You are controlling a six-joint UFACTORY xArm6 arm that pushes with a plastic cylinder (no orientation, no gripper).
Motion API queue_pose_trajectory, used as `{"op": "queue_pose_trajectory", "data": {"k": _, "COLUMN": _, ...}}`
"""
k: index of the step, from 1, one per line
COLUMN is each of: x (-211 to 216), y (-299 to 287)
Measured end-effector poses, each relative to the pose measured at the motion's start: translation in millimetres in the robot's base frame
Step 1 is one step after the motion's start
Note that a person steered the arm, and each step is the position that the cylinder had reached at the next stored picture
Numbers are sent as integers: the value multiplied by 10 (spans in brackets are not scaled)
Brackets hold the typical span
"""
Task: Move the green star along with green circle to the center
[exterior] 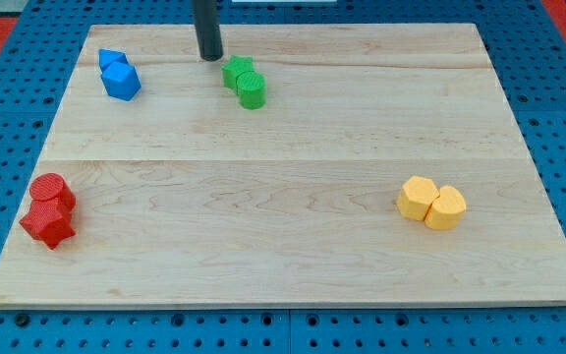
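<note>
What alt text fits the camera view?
My tip sits near the board's top edge, just to the view's left of the touching green star and green circle. Blue, red and yellow block pairs lie elsewhere on the wooden board.

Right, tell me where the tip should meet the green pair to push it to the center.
No gripping here, only pushing. Set my tip on the green star's top-left face, probably best. The green circle touches it on the lower right, so a push toward the view's bottom-right should carry both toward the center.
</note>
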State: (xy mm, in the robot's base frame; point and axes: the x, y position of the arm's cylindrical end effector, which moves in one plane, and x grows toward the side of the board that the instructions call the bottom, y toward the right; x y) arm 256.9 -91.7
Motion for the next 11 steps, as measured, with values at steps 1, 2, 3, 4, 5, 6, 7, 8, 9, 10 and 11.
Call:
{"op": "queue_pose_trajectory", "data": {"k": 1, "x": 144, "y": 15}}
{"op": "queue_pose_trajectory", "data": {"k": 2, "x": 153, "y": 164}}
{"op": "queue_pose_trajectory", "data": {"k": 3, "x": 171, "y": 291}}
{"op": "queue_pose_trajectory", "data": {"k": 4, "x": 388, "y": 292}}
{"op": "queue_pose_trajectory", "data": {"k": 5, "x": 503, "y": 292}}
{"op": "queue_pose_trajectory", "data": {"k": 6, "x": 568, "y": 292}}
{"op": "queue_pose_trajectory", "data": {"k": 7, "x": 563, "y": 420}}
{"op": "queue_pose_trajectory", "data": {"k": 8, "x": 530, "y": 547}}
{"op": "queue_pose_trajectory", "data": {"k": 9, "x": 594, "y": 625}}
{"op": "queue_pose_trajectory", "data": {"k": 10, "x": 768, "y": 734}}
{"op": "queue_pose_trajectory", "data": {"k": 11, "x": 877, "y": 734}}
